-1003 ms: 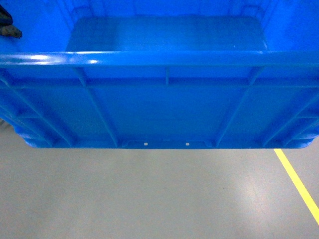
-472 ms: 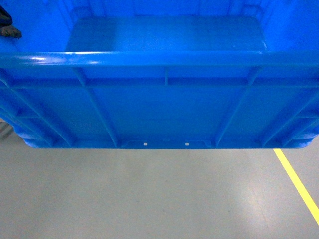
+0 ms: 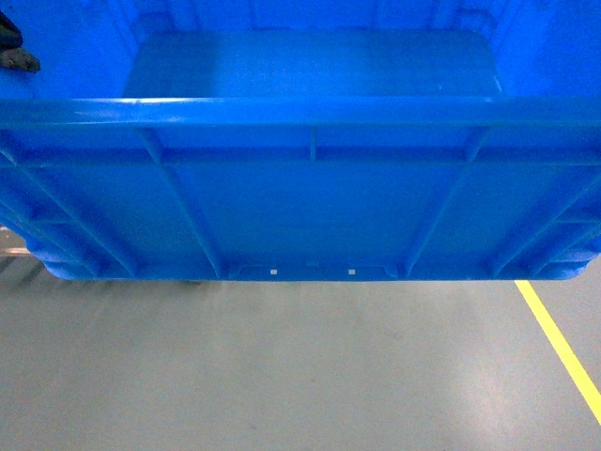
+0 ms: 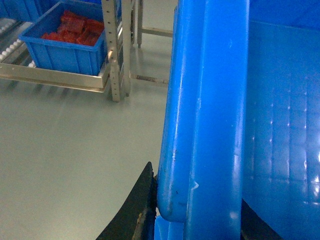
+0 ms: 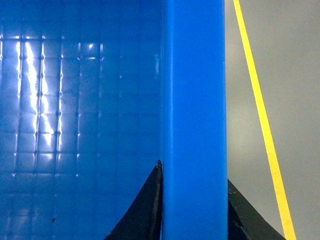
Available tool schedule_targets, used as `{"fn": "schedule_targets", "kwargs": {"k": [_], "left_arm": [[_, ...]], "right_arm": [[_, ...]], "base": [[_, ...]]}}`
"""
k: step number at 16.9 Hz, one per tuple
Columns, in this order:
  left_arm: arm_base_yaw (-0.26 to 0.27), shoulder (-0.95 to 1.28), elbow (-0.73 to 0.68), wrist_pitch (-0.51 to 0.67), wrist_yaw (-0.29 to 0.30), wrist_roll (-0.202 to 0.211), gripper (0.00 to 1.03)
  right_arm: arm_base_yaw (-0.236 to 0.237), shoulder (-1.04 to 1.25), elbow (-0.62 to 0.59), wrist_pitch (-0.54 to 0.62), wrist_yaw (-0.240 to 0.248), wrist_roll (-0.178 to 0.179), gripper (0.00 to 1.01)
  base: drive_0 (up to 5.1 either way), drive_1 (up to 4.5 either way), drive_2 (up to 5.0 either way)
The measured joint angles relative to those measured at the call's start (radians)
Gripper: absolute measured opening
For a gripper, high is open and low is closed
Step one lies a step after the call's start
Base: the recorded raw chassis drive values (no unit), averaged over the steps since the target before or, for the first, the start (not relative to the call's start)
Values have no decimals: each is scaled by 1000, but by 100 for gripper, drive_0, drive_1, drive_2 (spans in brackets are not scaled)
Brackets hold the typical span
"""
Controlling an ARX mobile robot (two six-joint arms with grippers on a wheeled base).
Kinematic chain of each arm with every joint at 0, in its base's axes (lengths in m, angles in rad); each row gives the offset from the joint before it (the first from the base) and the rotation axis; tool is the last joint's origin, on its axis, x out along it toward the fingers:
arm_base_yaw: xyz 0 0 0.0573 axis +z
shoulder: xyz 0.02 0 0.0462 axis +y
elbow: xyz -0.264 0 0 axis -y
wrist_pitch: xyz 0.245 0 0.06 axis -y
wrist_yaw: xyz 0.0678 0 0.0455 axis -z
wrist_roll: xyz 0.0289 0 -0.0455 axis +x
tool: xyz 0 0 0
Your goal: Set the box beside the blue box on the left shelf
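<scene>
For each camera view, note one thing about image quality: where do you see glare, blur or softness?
Head view: soft highlight streak on the box rim, floor slightly smeared. Left wrist view: distant shelf sharp, black finger of the left hand soft. Right wrist view: bright glare streaks on the box floor; yellow line crisp.

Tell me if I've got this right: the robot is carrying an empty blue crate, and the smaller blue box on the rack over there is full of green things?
Nearly. The crate being carried is empty, but the smaller blue box on the rack holds red things, not green. The left wrist view shows it.
</scene>
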Motion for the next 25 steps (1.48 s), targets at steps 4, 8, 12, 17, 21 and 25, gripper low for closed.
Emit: {"fn": "schedule_targets", "kwargs": {"k": [4, 8, 12, 17, 21, 25], "left_arm": [[0, 0, 0, -2, 0, 0, 20], [0, 0, 0, -5, 1, -1, 20], [0, 0, 0, 0, 0, -2, 20], [0, 0, 0, 0, 1, -2, 20], [0, 0, 0, 1, 0, -2, 20], [0, 2, 0, 8, 1, -6, 20]], "right_arm": [[0, 1, 0, -2, 0, 0, 22], [0, 0, 0, -3, 0, 0, 22], [0, -1, 0, 1, 0, 0, 22], [0, -1, 0, 2, 0, 0, 22], [0, 0, 0, 2, 0, 0, 22], [0, -1, 0, 7, 1, -1, 22]], "base": [[-8, 426, -441], [4, 437, -429], [10, 443, -424], [0, 433, -434], [-1, 323, -326], [-235, 62, 187]]}}
